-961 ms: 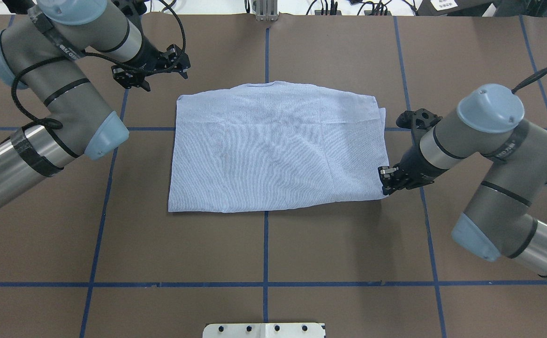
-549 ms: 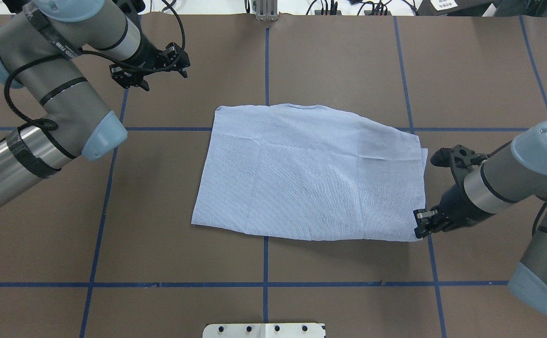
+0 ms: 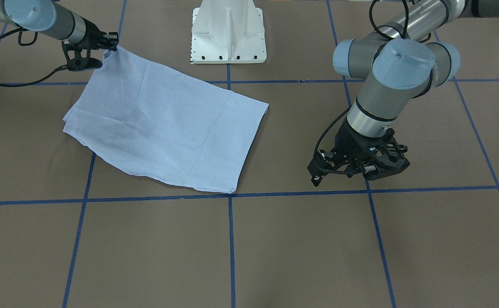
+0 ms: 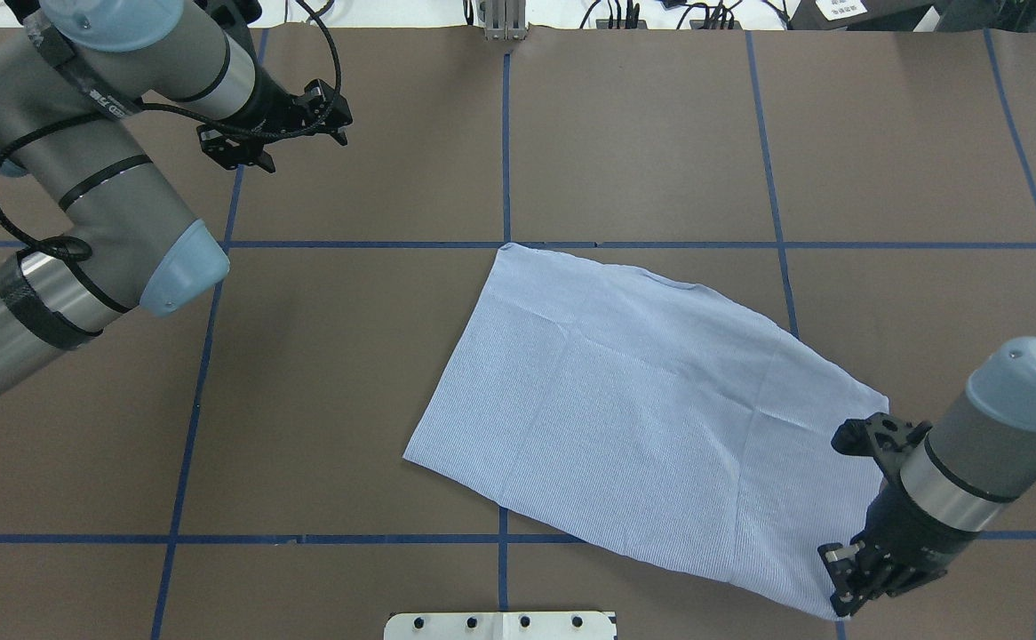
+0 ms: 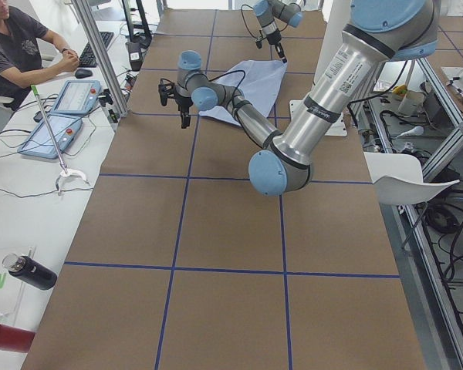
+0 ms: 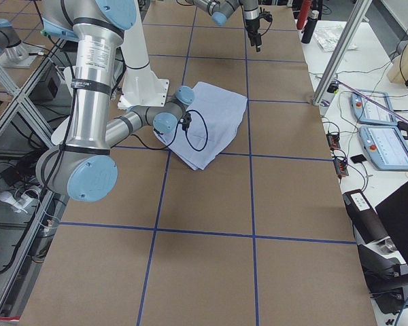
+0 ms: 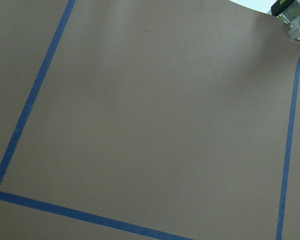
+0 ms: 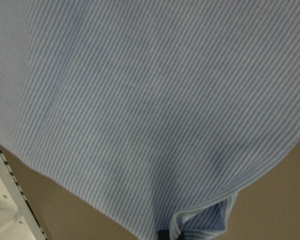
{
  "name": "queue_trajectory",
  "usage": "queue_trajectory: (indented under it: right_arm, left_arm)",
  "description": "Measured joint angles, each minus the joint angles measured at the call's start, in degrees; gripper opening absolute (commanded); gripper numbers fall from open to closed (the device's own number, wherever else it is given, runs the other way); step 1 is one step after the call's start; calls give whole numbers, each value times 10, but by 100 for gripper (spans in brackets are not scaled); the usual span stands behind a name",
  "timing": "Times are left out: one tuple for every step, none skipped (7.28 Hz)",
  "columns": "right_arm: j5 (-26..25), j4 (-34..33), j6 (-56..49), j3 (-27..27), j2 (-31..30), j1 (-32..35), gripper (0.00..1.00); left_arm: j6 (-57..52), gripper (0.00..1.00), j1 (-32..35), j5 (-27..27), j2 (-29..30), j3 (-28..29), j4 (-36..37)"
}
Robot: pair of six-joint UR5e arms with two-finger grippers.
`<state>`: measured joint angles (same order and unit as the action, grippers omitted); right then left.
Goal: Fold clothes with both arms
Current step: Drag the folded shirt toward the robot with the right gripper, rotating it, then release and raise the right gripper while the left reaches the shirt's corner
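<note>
1. Shirt (image 4: 642, 418): folded to a rectangle, mostly flat on the bench (image 4: 660, 133), skewed diagonally on the robot's right half.
2. Right end effector (image 4: 840, 597): clamped on the shirt's near-right corner, which looks slightly raised. Probably a one-point grip to reposition the stack without unfolding it.
3. Left end effector (image 4: 303, 149): fingers apart, empty, over bare bench far-left, well apart from the shirt. Likely kept clear.
</note>
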<state>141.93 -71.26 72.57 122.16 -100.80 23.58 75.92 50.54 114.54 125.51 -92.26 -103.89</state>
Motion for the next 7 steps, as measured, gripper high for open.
queue_trajectory:
  right_arm:
    - [8,0,56,5,2,-45,0]
    - [9,1,92,6,8,-81,0]
    - [9,1,108,6,11,-106,63]
    - [8,1,116,6,14,-118,100]
    - [9,2,123,6,18,-116,100]
    - [12,2,127,6,24,-101,100]
    - [13,2,128,6,33,-73,100]
  left_arm:
    - [7,99,-4,-5,-4,-8,0]
    - [12,99,-10,-9,-9,-14,0]
    - [16,99,-14,-13,-12,-20,0]
    - [19,99,-17,-16,-13,-24,0]
    - [21,99,-20,-16,-13,-27,0]
    - [21,99,-21,-17,-13,-30,0]
    - [21,99,-25,-16,-14,-36,0]
